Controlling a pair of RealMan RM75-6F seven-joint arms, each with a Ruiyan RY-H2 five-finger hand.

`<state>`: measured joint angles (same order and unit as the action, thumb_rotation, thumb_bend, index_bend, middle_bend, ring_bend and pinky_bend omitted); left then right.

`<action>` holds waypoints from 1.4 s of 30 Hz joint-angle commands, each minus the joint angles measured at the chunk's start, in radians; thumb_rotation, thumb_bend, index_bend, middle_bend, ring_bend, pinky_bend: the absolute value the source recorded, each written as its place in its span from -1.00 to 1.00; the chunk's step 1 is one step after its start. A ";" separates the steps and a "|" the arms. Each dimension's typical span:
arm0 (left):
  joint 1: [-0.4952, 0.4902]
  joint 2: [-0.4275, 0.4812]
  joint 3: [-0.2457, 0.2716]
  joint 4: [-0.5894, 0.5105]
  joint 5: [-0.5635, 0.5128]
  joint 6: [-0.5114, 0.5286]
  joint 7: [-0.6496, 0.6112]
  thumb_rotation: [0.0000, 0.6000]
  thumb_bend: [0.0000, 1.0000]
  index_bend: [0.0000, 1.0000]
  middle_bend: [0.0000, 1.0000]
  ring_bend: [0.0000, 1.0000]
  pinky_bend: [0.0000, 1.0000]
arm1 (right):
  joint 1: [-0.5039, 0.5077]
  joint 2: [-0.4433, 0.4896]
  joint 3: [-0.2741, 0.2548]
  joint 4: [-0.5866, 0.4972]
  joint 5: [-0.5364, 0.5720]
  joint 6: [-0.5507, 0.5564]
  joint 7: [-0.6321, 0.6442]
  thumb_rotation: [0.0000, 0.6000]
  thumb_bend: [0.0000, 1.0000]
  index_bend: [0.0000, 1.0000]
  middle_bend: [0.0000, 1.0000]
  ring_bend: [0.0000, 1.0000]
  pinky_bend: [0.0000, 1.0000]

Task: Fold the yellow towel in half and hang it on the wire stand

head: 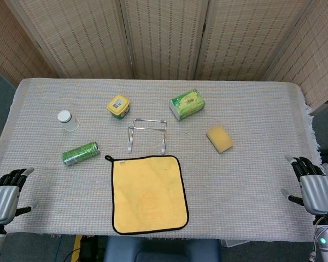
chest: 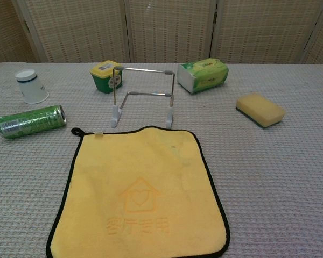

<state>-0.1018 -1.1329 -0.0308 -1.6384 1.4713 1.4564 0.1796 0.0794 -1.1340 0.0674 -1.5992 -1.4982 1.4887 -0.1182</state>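
Both robot hands, left [head: 4, 197] and right [head: 316, 188], rest released, grasping nothing. Yellow towel [head: 148, 193] lies flat before wire stand [head: 147, 134]; soft and limp, probably best pinched at its corners.

Can [head: 81, 154] flanks towel [head: 147, 194]; wire stand [head: 147, 134] just behind.

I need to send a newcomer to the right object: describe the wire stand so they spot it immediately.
Start at the flat yellow towel with black edging at the near middle of the grey woven table. Just beyond the towel's far edge stands the bare metal wire stand, on white feet. It is the only open frame there; the neighbours are solid containers and packs.
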 commanded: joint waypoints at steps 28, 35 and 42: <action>-0.148 -0.070 0.094 0.160 0.375 -0.039 -0.155 1.00 -0.61 -0.19 0.15 -0.01 0.23 | 0.037 -0.003 -0.015 -0.017 -0.116 0.007 0.038 1.00 -0.64 -0.73 -0.39 -0.44 -0.42; -0.209 -0.090 0.143 0.192 0.479 -0.069 -0.202 1.00 -0.61 -0.15 0.57 0.39 0.71 | 0.068 -0.016 -0.028 -0.029 -0.157 -0.026 0.034 1.00 -0.64 -0.73 -0.37 -0.40 -0.40; -0.251 -0.087 0.196 0.174 0.538 -0.120 -0.198 1.00 -0.61 -0.16 0.75 0.54 0.80 | 0.120 -0.045 -0.049 -0.044 -0.218 -0.084 0.032 1.00 -0.62 -0.69 -0.33 -0.35 -0.37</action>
<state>-0.3456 -1.2202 0.1577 -1.4596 2.0011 1.3442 -0.0192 0.1914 -1.1729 0.0233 -1.6396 -1.7081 1.4123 -0.0861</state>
